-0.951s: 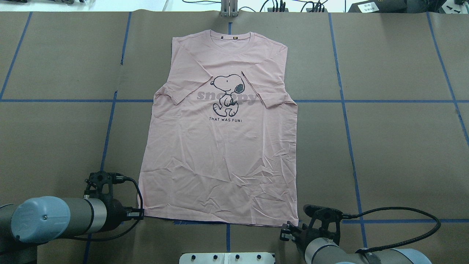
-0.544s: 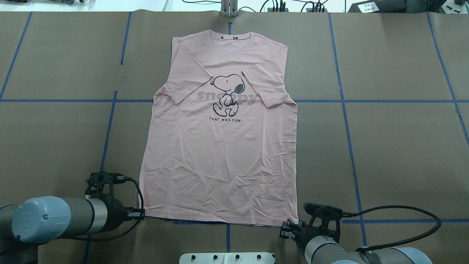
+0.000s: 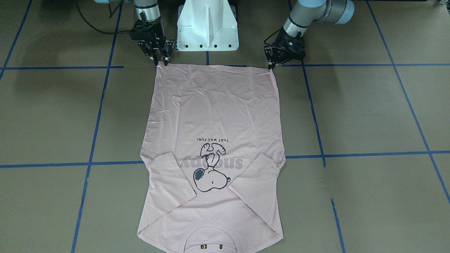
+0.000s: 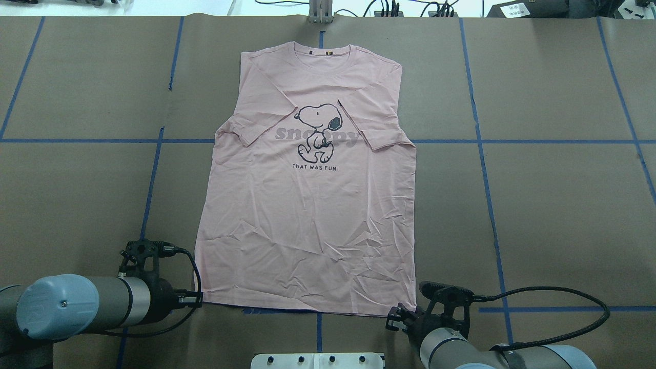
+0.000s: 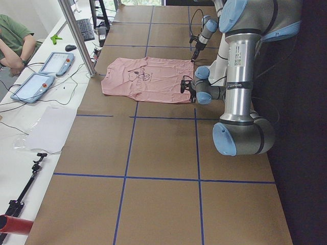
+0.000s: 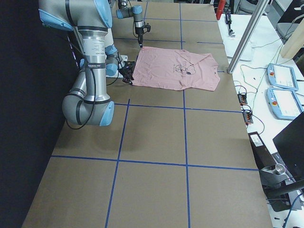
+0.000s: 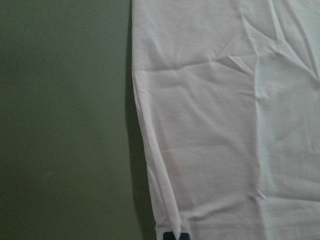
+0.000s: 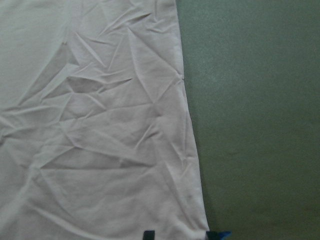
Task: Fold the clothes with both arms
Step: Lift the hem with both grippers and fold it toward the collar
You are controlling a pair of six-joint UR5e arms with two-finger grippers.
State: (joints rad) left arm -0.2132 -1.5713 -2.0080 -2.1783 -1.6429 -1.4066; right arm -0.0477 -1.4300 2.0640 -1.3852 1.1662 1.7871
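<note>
Lying flat and print-side up on the brown paper-covered bench (image 4: 564,205), the pale pink short-sleeved T-shirt (image 4: 307,215) has its round collar at the far edge and its hem toward the robot. The left arm's black two-finger gripper (image 3: 270,66) has its tips pressed together on its hem corner, pinching the cloth. The right arm's black gripper (image 3: 160,63) stands spread, one fingertip on either side of the other hem corner.

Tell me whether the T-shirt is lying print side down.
No: the T-shirt lies flat with its Snoopy print facing up.
</note>
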